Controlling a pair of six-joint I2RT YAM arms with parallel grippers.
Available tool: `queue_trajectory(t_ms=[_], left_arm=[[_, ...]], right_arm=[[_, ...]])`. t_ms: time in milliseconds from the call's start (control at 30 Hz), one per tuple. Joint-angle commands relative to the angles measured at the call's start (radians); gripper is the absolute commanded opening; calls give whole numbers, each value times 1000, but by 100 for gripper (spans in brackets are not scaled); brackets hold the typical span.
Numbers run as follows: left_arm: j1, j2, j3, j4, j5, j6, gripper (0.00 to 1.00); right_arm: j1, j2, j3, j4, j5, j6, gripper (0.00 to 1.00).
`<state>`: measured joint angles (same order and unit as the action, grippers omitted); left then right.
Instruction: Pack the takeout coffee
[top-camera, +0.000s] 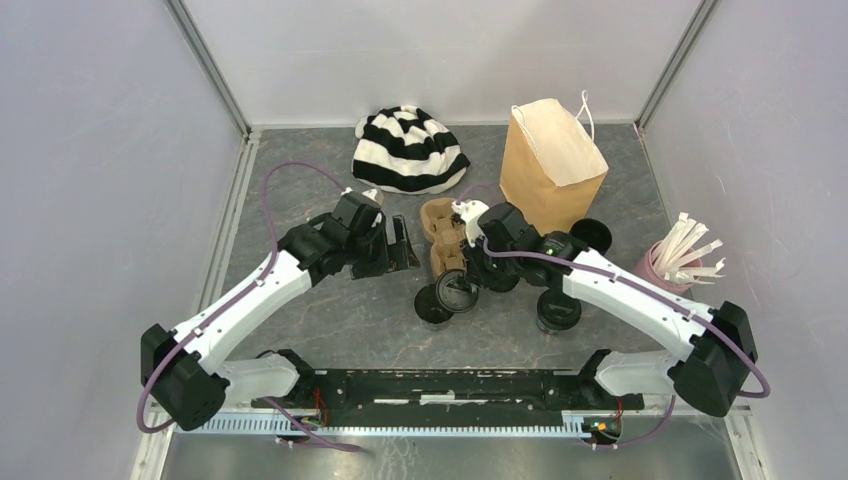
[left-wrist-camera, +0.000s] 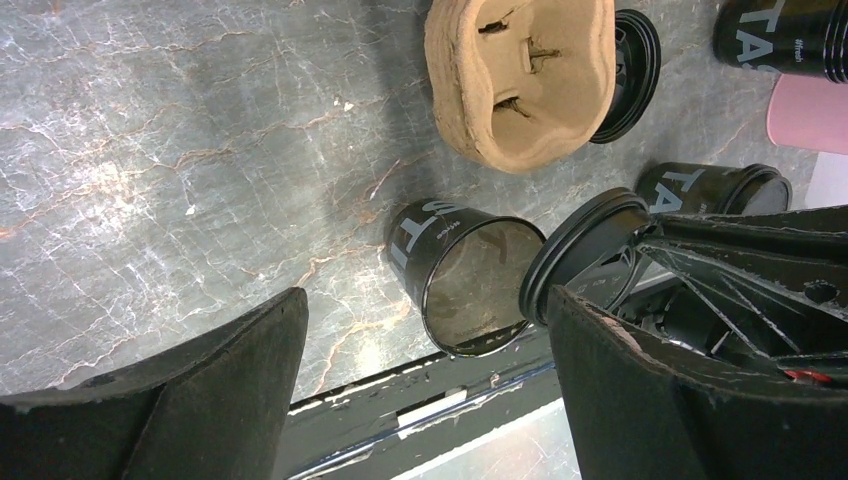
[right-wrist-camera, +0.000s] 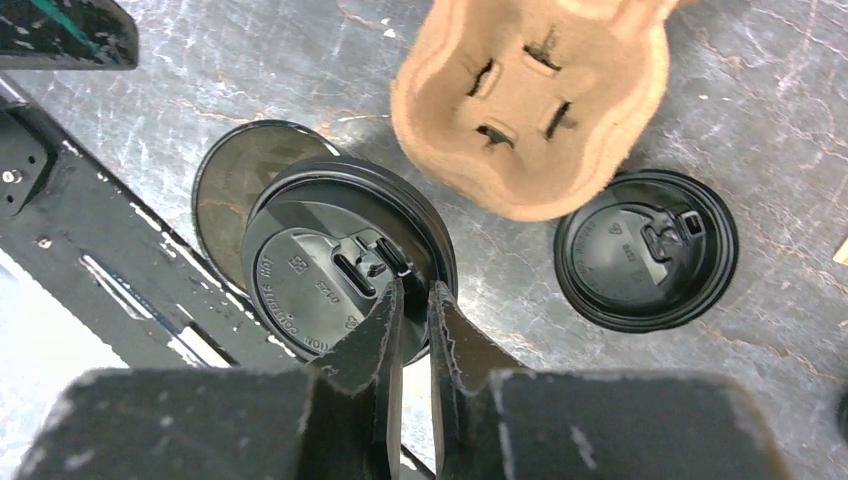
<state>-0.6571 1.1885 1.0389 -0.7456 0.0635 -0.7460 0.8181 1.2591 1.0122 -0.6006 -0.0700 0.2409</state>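
An open black coffee cup (top-camera: 432, 306) stands on the table in front of the brown cup carrier (top-camera: 440, 235). My right gripper (top-camera: 470, 280) is shut on the rim of a black lid (right-wrist-camera: 320, 270) and holds it tilted just above this cup (right-wrist-camera: 222, 190). The left wrist view shows the cup's open mouth (left-wrist-camera: 470, 280) with the lid (left-wrist-camera: 585, 250) beside it. My left gripper (top-camera: 400, 245) is open and empty, left of the carrier. A second black cup (top-camera: 558, 310) stands to the right. A second lid (right-wrist-camera: 645, 250) lies flat by the carrier (right-wrist-camera: 530, 100).
The brown paper bag (top-camera: 552, 160) stands upright at the back right. A pink cup with white sticks (top-camera: 672, 262) is at the far right. A striped hat (top-camera: 408, 148) lies at the back. The left wrist view shows two more black cups (left-wrist-camera: 715, 188) (left-wrist-camera: 790, 35).
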Motion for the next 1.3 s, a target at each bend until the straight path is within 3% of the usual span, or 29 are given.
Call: queue_trajectory(t_ms=[0, 233, 833, 1267], left_arm=[[7, -40, -16, 27, 13, -12, 95], [10, -61, -27, 28, 7, -25, 95], [13, -51, -24, 23, 36, -8, 95], [16, 62, -67, 127, 305, 78, 94]], right_arm=[[47, 44, 67, 39, -60, -13, 15], [129, 152, 169, 2, -10, -28, 15], [135, 219, 207, -26, 42, -13, 15], [133, 237, 222, -37, 48, -6, 19]])
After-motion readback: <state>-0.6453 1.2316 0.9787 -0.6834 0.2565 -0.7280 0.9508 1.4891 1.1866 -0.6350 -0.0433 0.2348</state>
